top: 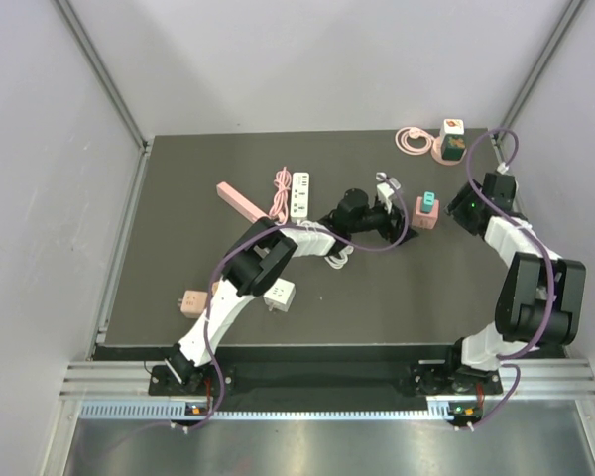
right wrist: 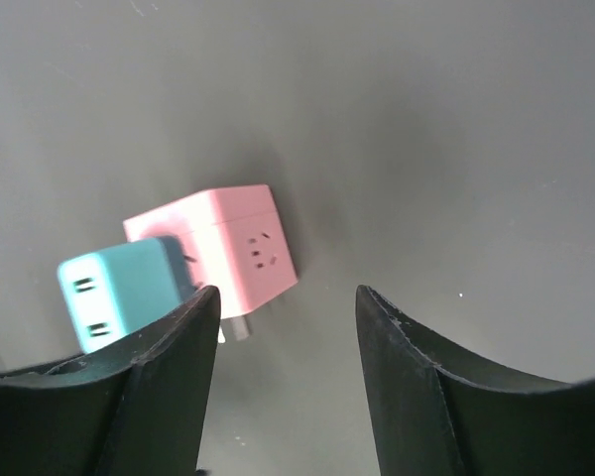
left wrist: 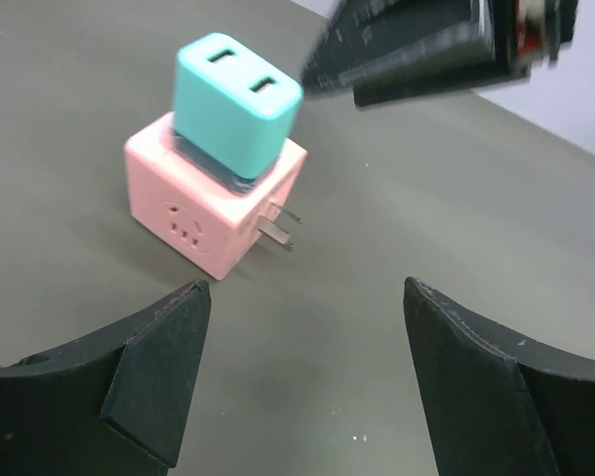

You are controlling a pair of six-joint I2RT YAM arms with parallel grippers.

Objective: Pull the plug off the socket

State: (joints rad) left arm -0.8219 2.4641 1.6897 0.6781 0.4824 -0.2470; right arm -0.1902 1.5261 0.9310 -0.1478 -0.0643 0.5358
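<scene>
The pink socket cube stands right of centre on the dark tabletop, with the teal plug seated on its top face. In the left wrist view the cube sits in the upper left of the frame, and two metal prongs jut from its side.

My left end effector is just to the cube's left. Its fingers are spread apart with only bare tabletop between them, short of the cube. My right end effector is on the cube's other side, partly open and gripping nothing. Its dark body shows blurred at the upper right of the left wrist view, close above the plug.

A small white part is mounted on my left end effector. Farther left are a white power strip, a pink cable and a pink strip. A white cube and a pale pink cube lie at lower left. A coiled pink cable and a white socket block sit at the top right edge.
</scene>
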